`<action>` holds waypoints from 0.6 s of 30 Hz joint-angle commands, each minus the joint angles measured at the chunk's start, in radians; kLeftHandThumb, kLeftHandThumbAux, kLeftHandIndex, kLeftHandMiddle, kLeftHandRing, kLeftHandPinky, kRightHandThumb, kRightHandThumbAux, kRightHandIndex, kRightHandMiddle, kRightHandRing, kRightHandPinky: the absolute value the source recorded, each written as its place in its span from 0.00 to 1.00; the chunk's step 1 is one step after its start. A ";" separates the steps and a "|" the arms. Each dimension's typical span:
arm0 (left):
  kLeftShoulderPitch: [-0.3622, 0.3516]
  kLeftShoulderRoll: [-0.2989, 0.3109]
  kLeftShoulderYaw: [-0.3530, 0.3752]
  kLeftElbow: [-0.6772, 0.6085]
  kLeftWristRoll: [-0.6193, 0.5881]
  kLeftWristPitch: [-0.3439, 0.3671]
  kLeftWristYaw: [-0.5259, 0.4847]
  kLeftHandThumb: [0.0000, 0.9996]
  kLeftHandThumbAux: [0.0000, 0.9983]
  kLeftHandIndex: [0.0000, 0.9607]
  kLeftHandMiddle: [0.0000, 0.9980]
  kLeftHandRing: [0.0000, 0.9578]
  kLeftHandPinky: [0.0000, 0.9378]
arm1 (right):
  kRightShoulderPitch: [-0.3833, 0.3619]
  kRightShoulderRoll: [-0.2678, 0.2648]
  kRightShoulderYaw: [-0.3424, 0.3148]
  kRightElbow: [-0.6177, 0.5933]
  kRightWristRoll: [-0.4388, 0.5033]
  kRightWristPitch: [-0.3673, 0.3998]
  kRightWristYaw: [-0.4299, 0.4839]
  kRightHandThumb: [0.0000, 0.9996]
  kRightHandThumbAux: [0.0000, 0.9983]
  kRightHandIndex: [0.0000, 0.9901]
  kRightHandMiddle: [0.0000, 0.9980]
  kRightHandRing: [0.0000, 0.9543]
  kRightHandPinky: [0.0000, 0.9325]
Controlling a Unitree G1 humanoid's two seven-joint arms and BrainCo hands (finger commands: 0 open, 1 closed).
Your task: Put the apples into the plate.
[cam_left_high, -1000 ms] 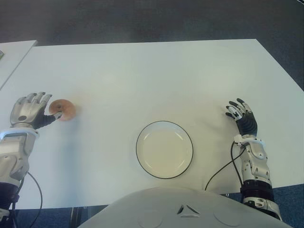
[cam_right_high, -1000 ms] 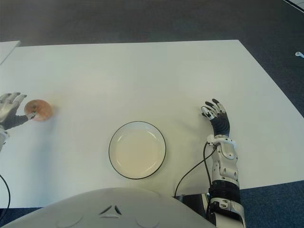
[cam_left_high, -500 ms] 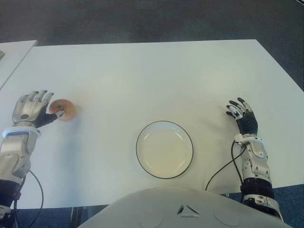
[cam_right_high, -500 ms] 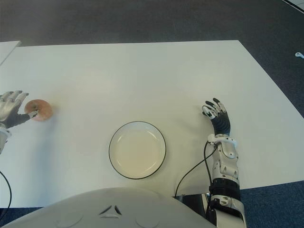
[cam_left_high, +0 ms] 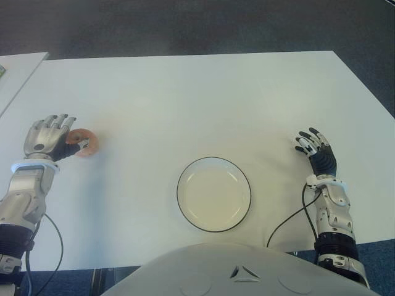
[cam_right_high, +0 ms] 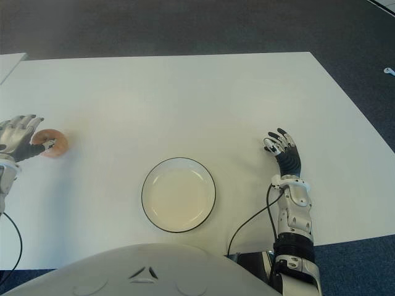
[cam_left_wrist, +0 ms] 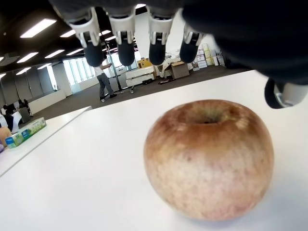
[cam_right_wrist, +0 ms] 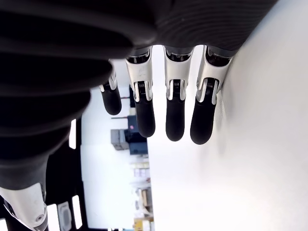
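White surface point(cam_left_high: 185, 98) spanning most of the head views; round white plate point(cam_left_high: 213, 194) with a dark rim near its front edge, at about 6 o'clock from the surface's middle, holding nothing; single reddish-brown apple point(cam_left_high: 82, 142) upright on the surface well off at about 10 o'clock from the plate, stem dimple up in the left wrist view point(cam_left_wrist: 209, 156); left robot hand point(cam_left_high: 49, 139) just at 9 o'clock of the apple, reaching over it; fingers point(cam_left_wrist: 126, 38) spread apart and arched above the fruit with a clear gap below their tips, thumb tip point(cam_left_wrist: 284, 94) just beside the apple's flank, contact there impossible to tell; nothing clamped.

Right robot hand point(cam_left_high: 315, 152) at about 3 o'clock of the plate, well apart from it, palm facing sideways, inward; fingers point(cam_right_wrist: 175, 108) straight, side by side and slightly apart in the right wrist view, gripping nothing; black cable point(cam_left_high: 287, 222) looping from the right forearm down toward the near edge of the surface.

Second white surface point(cam_left_high: 15, 71) showing as a corner at about 10 o'clock of the scene; dark carpet floor point(cam_left_high: 185, 28) beyond at 12 o'clock; in the left wrist view, an open office hall far behind, with a person point(cam_left_wrist: 102, 77) standing and a green-and-white box point(cam_left_wrist: 26, 131) on the neighbouring surface.
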 commanded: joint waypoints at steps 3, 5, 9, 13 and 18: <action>-0.043 -0.029 -0.042 0.048 -0.003 0.002 -0.012 0.31 0.21 0.00 0.00 0.00 0.00 | 0.012 0.023 -0.001 0.048 0.010 0.019 0.005 0.25 0.65 0.13 0.26 0.27 0.29; -0.059 -0.038 -0.056 0.066 -0.001 0.007 -0.014 0.31 0.21 0.00 0.00 0.00 0.00 | 0.016 0.023 0.000 0.035 0.008 0.024 0.002 0.25 0.64 0.13 0.25 0.27 0.28; -0.079 -0.047 -0.073 0.094 0.000 0.008 -0.011 0.31 0.21 0.00 0.00 0.00 0.00 | 0.035 0.032 0.010 -0.019 -0.001 0.042 -0.015 0.25 0.64 0.12 0.25 0.26 0.26; -0.100 -0.056 -0.094 0.133 -0.001 0.004 -0.001 0.31 0.20 0.00 0.00 0.00 0.00 | 0.049 0.026 0.010 -0.046 -0.008 0.069 -0.025 0.25 0.64 0.12 0.24 0.25 0.26; -0.119 -0.067 -0.114 0.171 -0.002 0.002 0.006 0.30 0.20 0.00 0.00 0.00 0.00 | 0.063 0.021 0.008 -0.061 -0.014 0.083 -0.027 0.24 0.65 0.12 0.26 0.27 0.30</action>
